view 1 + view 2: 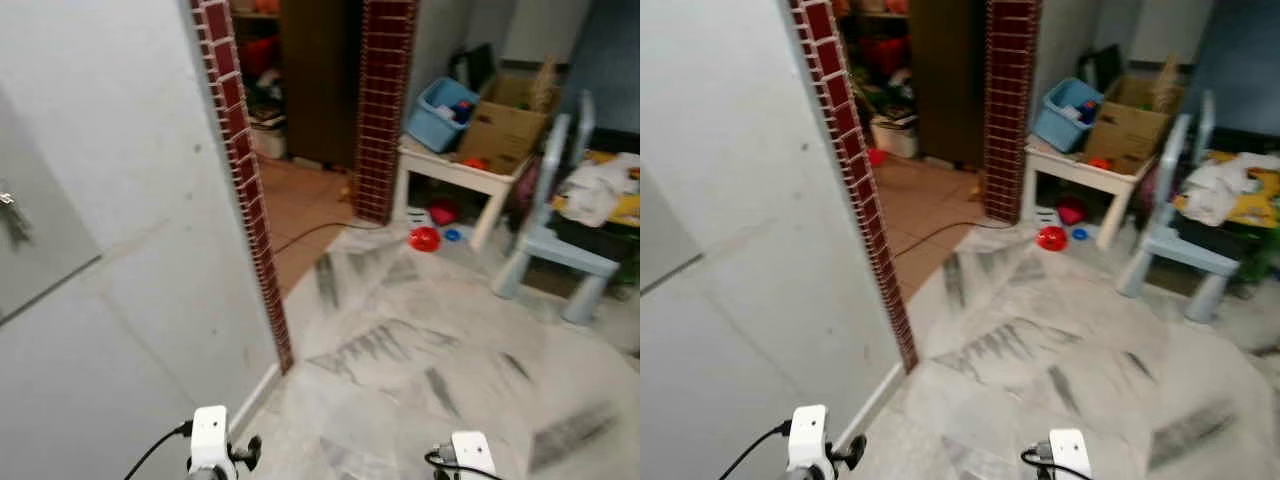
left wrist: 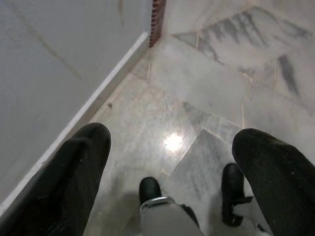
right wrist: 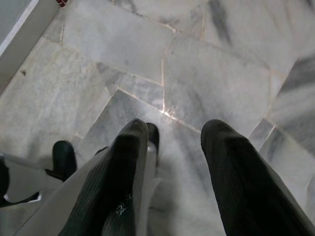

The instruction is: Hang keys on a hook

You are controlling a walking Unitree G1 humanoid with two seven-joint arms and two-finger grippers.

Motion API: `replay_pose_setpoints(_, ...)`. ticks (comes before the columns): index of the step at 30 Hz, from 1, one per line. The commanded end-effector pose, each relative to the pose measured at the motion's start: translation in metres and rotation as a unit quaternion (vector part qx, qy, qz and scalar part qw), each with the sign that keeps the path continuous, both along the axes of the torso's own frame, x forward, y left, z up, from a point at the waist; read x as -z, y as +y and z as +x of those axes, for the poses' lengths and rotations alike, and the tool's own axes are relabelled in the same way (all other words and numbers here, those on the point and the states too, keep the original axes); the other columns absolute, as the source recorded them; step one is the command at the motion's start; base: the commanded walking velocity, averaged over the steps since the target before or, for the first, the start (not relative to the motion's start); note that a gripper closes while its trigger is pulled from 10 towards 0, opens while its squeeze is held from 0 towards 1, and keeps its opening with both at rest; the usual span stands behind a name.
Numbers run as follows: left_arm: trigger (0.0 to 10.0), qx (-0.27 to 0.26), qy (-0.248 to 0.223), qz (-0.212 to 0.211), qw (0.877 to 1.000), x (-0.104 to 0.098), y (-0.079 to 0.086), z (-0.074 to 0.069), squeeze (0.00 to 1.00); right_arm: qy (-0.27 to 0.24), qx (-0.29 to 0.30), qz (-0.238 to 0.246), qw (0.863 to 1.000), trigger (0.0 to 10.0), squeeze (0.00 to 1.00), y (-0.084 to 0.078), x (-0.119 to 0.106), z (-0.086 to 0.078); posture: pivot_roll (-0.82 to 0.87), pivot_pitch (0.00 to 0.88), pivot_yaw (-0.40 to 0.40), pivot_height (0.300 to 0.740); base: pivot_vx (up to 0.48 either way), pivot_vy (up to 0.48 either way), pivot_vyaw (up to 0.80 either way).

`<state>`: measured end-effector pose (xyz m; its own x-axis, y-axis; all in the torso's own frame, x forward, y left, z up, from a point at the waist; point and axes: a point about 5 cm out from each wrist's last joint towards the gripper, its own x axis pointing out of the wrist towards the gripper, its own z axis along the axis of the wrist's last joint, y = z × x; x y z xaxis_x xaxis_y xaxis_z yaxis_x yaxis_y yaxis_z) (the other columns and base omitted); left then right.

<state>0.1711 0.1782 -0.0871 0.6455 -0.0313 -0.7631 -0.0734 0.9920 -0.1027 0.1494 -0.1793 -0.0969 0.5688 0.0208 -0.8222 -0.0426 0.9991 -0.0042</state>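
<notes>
You are facing a white wall (image 1: 130,250) on your left, edged by a strip of red tiles (image 1: 248,190) that runs down to the marble floor (image 1: 420,360). High on the wall near the left edge of the head view, a small metal thing (image 1: 12,215) hangs on a grey panel (image 1: 35,250); it may be the keys or the hook, but it is too blurred to tell. Both your arms hang low. Your left gripper (image 2: 172,162) points at the floor beside the white skirting (image 2: 83,118), its fingers (image 2: 74,172) well apart and holding nothing. Your right gripper (image 3: 172,162) also points at the floor, its fingers (image 3: 123,177) apart and empty. Beyond the tiled post (image 1: 382,100) stand a white table (image 1: 455,180) carrying a blue tub (image 1: 440,112) and a cardboard box (image 1: 505,125), with a pale blue chair (image 1: 555,240) just beside it. A red bowl (image 1: 424,238) lies on the floor near the table leg.
</notes>
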Motion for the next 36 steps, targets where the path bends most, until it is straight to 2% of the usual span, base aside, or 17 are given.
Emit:
replay_pose_setpoints(1,10.0,-0.001,-0.003,0.002,1.000,-0.0015,0.0030,0.0028,0.00,-0.003,0.002,0.004,1.000,10.0,0.00,0.0031,-0.0005,0.0022,-0.03,0.000,0.038,0.740,0.000,0.000,-0.53)
replay_pose_setpoints(17,10.0,0.016,-0.006,0.010,1.000,-0.0022,0.0029,0.0038,0.00,0.000,-0.001,0.003,1.000,10.0,0.00,0.0033,0.0000,0.0010,-0.03,0.000,0.036,0.740,0.000,0.000,-0.52)
replay_pose_setpoints(25,10.0,0.022,-0.004,0.012,1.000,-0.0022,0.0019,0.0041,0.00,0.001,-0.002,0.003,1.000,10.0,0.00,0.0036,0.0002,0.0006,-0.03,0.000,0.038,0.740,0.000,-0.441,-0.51)
replay_pose_setpoints(36,10.0,0.004,0.004,0.003,1.000,-0.0007,0.0025,0.0020,0.00,0.001,-0.004,0.000,1.000,10.0,0.00,0.0036,0.0003,0.0003,-0.04,0.000,0.039,0.740,0.000,0.000,-0.50)
